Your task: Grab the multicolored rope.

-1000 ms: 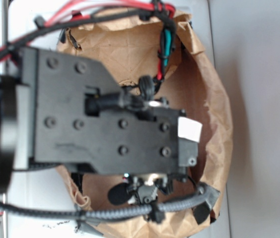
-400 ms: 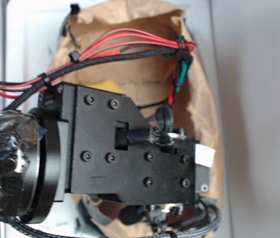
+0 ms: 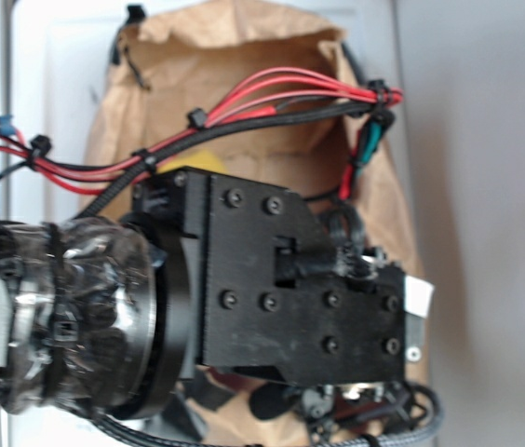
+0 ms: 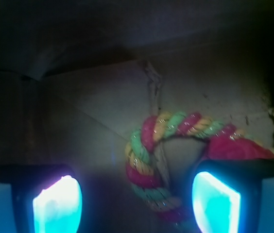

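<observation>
Overhead, arm deep in bag (image 3: 244, 65); fingers (image 4: 58, 208) spread astride multicolored rope (image 4: 149, 170)

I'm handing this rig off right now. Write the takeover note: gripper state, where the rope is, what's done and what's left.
Gripper: open, holding nothing; both pads show in the wrist view with a wide gap between them. It is down inside the brown paper bag.
Multicolored rope: lying on the bag floor below the gripper, its loop between the two pads, nearer the right-hand one. A red object sits by that pad, against the rope.
Done: approach into the bag, roughly lined up over the loop.
Left: lower, close on the rope alone, lift out. The exterior view is blocked by the arm, so steer by the wrist view.
</observation>
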Controlling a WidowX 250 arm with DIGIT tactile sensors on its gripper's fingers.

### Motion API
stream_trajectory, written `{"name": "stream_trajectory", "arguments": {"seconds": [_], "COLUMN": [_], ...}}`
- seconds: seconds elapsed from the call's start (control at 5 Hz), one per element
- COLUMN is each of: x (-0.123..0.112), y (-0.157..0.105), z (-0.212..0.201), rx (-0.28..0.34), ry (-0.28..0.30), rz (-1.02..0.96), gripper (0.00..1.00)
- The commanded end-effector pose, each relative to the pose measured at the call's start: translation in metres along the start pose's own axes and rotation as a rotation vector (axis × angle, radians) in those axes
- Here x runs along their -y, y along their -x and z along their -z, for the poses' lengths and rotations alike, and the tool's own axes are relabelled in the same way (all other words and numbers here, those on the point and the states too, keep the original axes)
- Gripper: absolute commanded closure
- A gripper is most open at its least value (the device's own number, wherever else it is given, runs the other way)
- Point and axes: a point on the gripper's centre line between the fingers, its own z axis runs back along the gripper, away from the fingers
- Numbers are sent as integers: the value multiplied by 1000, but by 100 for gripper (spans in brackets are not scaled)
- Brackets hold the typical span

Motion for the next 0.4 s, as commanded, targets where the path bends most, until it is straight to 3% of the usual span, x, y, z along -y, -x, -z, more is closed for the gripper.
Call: {"name": "stream_trajectory", "arguments": {"seconds": [0.0, 0.2], "x": [6, 4], "y": [-19, -25], "z": [-10, -3], "rx": [57, 42], "ry": [28, 48], "rz": [1, -43], "gripper": [0, 0]}}
